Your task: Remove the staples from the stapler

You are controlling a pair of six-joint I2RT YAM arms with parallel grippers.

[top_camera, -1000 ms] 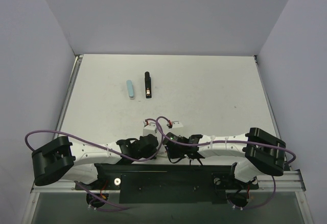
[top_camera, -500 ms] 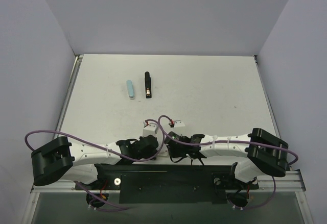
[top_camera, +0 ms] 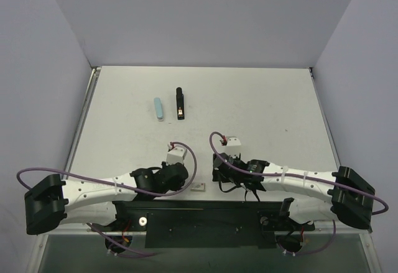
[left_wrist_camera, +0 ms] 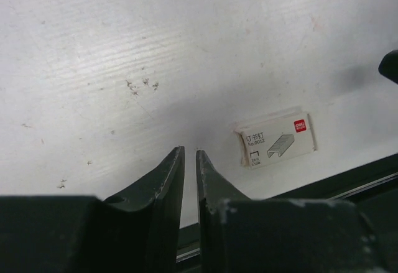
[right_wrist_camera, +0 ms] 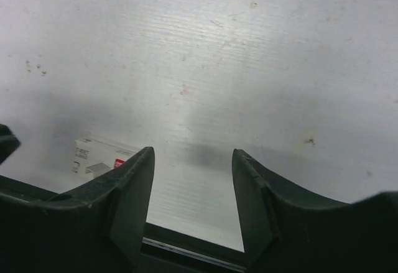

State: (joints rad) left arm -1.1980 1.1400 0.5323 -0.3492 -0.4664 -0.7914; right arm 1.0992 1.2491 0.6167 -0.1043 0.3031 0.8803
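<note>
The stapler (top_camera: 180,104), slim and black, lies lengthwise at the far middle-left of the table, well away from both arms. Its staples are too small to make out. My left gripper (top_camera: 178,183) (left_wrist_camera: 189,152) hangs low over the near table edge. Only a narrow gap shows between its fingers, with nothing in it. My right gripper (top_camera: 219,175) (right_wrist_camera: 193,155) sits beside it to the right, open wide and empty.
A pale blue bar (top_camera: 160,109) lies just left of the stapler. A small white staple box (top_camera: 199,188) (left_wrist_camera: 277,139) (right_wrist_camera: 96,158) rests on the table between the two grippers. A black base bar (top_camera: 205,214) runs along the near edge.
Both arms have spread apart and stretched out, uncovering the staple box between them. Both grippers have gone from shut to parted, the right one much wider.
</note>
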